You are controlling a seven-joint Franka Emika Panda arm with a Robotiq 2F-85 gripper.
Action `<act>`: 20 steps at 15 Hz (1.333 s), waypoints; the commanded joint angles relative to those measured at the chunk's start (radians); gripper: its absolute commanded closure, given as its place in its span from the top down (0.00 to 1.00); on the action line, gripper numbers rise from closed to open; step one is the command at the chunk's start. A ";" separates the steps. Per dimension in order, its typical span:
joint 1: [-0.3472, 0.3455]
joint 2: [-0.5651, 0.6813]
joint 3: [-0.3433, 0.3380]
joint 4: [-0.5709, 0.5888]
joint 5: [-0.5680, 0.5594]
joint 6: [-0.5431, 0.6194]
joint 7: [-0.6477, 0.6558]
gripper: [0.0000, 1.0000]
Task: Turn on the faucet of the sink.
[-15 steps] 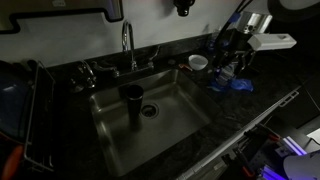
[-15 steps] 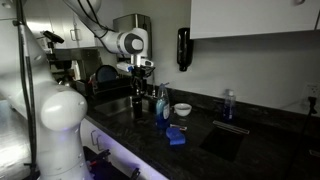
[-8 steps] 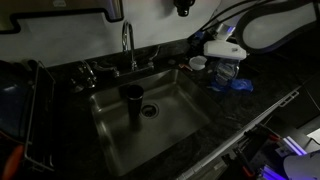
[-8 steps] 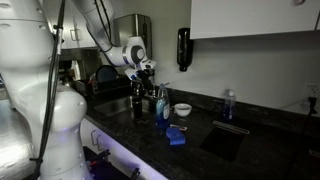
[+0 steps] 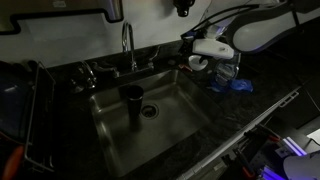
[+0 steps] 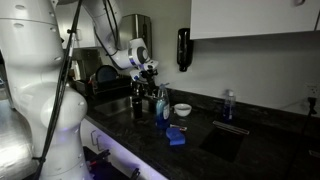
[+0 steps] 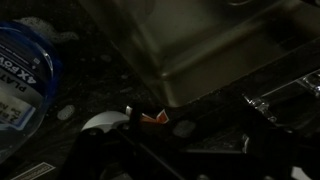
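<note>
The faucet (image 5: 127, 40) looks not yet on: the hand (image 5: 188, 42), its fingers wide apart, hovers near the sink's (image 5: 185, 118) far right corner, short of the handles.

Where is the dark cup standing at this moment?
In an exterior view, the dark cup stands upright inside the sink, right beside the round drain and on the near side of the faucet.

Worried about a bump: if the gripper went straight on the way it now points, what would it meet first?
Probably the counter beside the sink. In an exterior view the gripper points mostly down toward it, and nothing shows between them by the back edge of the sink. Depth is unclear, so it could meet the white bowl instead.
</note>
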 commanded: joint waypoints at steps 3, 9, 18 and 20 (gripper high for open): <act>0.015 0.040 -0.049 0.044 -0.090 -0.023 0.252 1.00; 0.054 0.183 -0.103 0.171 -0.203 -0.014 0.643 1.00; 0.174 0.420 -0.206 0.460 -0.167 0.008 0.743 1.00; 0.184 0.455 -0.220 0.518 -0.147 0.003 0.727 1.00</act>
